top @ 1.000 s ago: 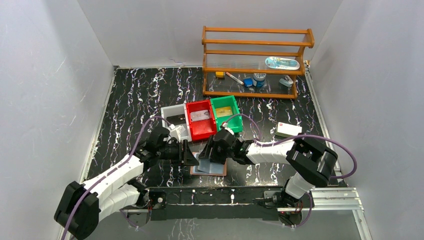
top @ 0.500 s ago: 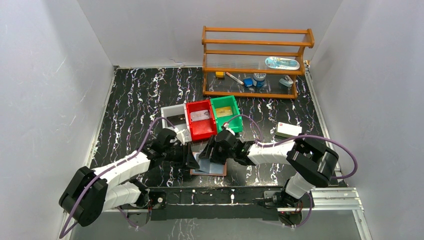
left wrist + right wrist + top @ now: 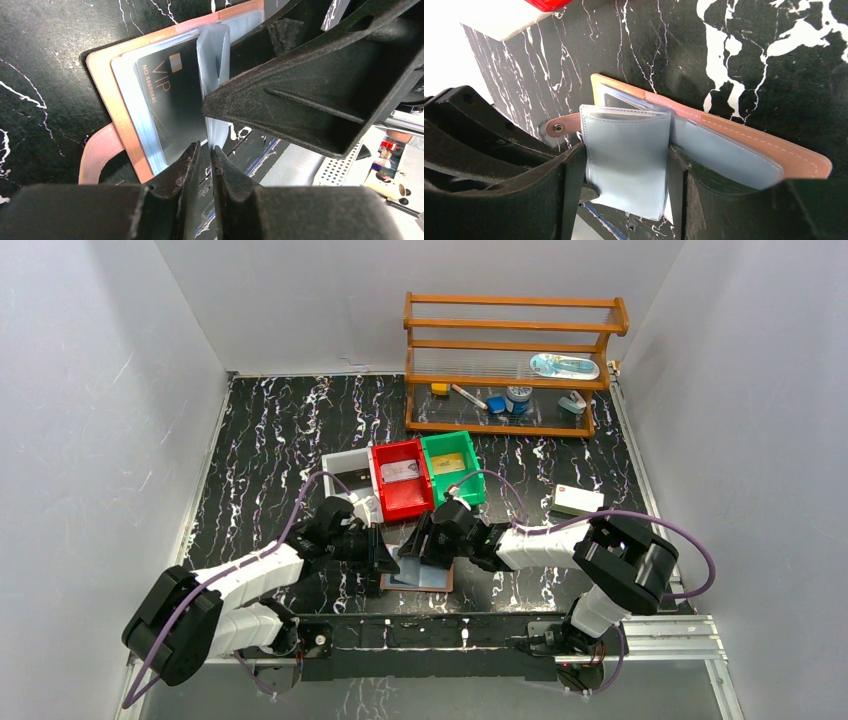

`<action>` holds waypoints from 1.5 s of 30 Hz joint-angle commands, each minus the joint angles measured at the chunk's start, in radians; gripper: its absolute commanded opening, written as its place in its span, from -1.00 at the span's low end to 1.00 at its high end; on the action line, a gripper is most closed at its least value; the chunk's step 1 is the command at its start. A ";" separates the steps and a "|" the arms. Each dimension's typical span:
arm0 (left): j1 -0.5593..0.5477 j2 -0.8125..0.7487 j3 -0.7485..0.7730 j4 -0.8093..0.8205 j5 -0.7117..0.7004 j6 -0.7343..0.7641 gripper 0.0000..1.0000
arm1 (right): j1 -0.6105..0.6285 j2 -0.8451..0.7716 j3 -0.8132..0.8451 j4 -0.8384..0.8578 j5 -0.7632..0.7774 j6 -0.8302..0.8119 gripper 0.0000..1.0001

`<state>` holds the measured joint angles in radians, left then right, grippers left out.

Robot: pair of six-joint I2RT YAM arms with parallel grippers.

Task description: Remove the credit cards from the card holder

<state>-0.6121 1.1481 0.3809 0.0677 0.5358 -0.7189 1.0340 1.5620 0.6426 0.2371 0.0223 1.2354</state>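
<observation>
Two arms: both low over the card holder (image 3: 428, 577), meeting at lower centre of the top view.
Card holder: open, cover flat on the table (image 3: 270, 430), strap tab (image 3: 561, 127) sticking out at the left of the right wrist view.
Right fingers (image 3: 678, 192): set wide, one at each side edge of the clear leaf (image 3: 626, 160), apparently gripping it across its width and holding it raised off the cover.
Left fingers (image 3: 192, 161): nearly clenched, only a thin gap, tips right at the raised leaf's lower edge; cannot tell whether nipping that edge.
Black VIP card (image 3: 172, 100): wholly inside a clear pocket, upper left of the left wrist view, no edge showing outside it.
Likely feel of the holder: light, floppy, prone to slide on the table unless pinned.
Likely feel of the leaf: thin, soft film, slippery, bowing under squeeze.
Likely feel of the card: stiff, thin, smooth, hard to catch flat.
Best hold: leaf kept lifted by one side, then a pinch on the card's short edge at the pocket mouth, pull along the pocket.
Risk: whole holder dragged along with the card.
</observation>
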 commanded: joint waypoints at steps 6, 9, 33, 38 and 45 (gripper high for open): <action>-0.005 -0.017 -0.031 0.034 0.001 -0.005 -0.88 | -0.002 0.006 -0.048 -0.011 -0.025 0.013 0.36; -0.005 -0.017 -0.028 0.041 0.024 0.004 -0.88 | -0.004 0.004 -0.049 -0.008 -0.029 0.016 0.40; -0.005 -0.069 -0.025 0.007 0.009 -0.008 -0.69 | -0.036 -0.036 -0.183 0.130 -0.028 0.080 -0.30; -0.005 -0.058 -0.017 0.020 0.019 -0.007 -0.89 | -0.068 -0.026 -0.318 0.360 -0.078 0.157 -0.26; -0.005 -0.021 0.024 0.034 0.090 0.015 -0.94 | -0.080 -0.002 -0.350 0.456 -0.126 0.175 -0.11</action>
<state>-0.6128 1.1156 0.3534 0.0929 0.5621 -0.7250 0.9577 1.5345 0.3157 0.7067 -0.0792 1.4178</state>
